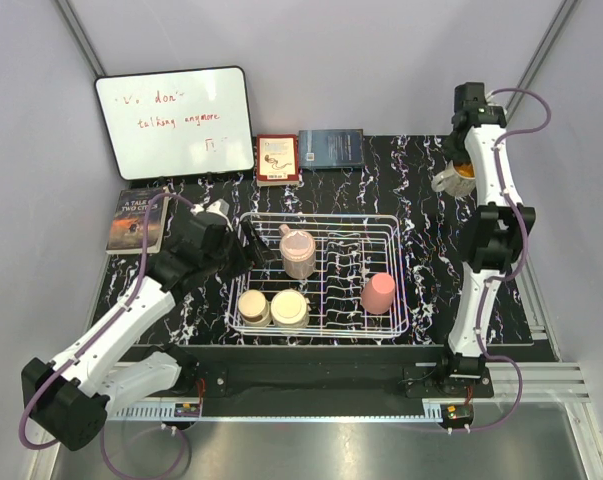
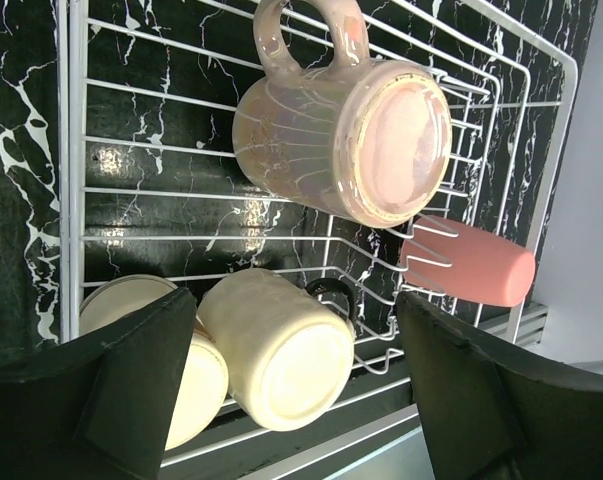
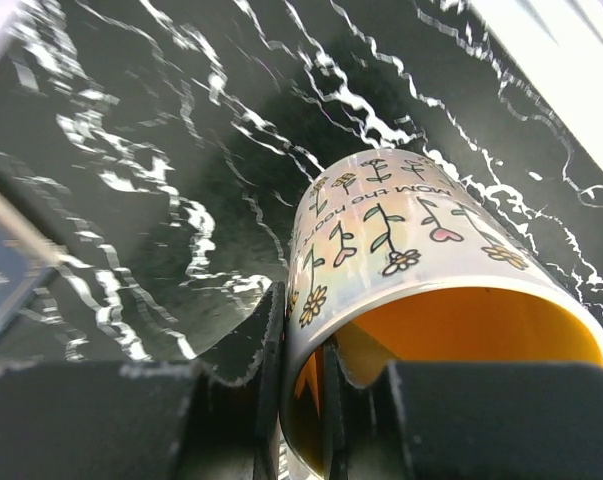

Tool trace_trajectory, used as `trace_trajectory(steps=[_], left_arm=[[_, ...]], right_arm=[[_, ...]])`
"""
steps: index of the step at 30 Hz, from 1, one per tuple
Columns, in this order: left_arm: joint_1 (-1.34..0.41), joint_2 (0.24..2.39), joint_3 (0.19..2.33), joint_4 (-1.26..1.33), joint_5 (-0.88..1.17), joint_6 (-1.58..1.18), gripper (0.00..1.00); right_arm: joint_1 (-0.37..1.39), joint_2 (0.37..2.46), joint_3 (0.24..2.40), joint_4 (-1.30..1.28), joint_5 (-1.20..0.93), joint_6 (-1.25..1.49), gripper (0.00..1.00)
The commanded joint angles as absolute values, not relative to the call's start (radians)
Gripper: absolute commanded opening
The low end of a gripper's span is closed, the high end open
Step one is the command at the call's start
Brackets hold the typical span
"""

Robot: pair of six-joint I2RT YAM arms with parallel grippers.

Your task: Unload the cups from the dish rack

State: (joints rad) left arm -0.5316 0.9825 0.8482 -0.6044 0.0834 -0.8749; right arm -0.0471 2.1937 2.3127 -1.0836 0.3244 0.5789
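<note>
Right claw (image 3: 301, 375), nearest the lens: clamped on the rim of the yellow-lined flower mug (image 3: 411, 250), one finger inside and one outside, likely so it can be set down upright. The mug is over the surface (image 1: 431, 250) at far right, well apart from the dish rack (image 1: 321, 218); contact cannot be told. Left claw (image 2: 296, 320): spread wide above two cream cups (image 2: 281, 360), empty. The pinkish mug (image 2: 341, 130) and pink tumbler (image 2: 471, 265) sit racked, bases up, presumably to drain. The flower mug's handle is out of the wrist view.
</note>
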Motion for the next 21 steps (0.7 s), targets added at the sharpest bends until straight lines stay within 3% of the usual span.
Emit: trace_trajectory(steps=[1, 6, 21], left_arm=[[-0.529, 1.002, 0.883, -0.626, 0.098, -0.83, 0.84], [-0.529, 1.019, 0.884, -0.643, 0.077, -0.827, 0.84], [-0.529, 1.081, 0.876, -0.644, 0.072, -0.842, 0.82]], right_arm=[[-0.054, 2.252, 2.414, -1.075, 0.379, 0.549, 0.0], [-0.09, 2.33, 2.491, -1.055, 0.342, 0.56, 0.0], [-0.158, 2.437, 2.456, -1.042, 0.267, 0.564, 0.0]])
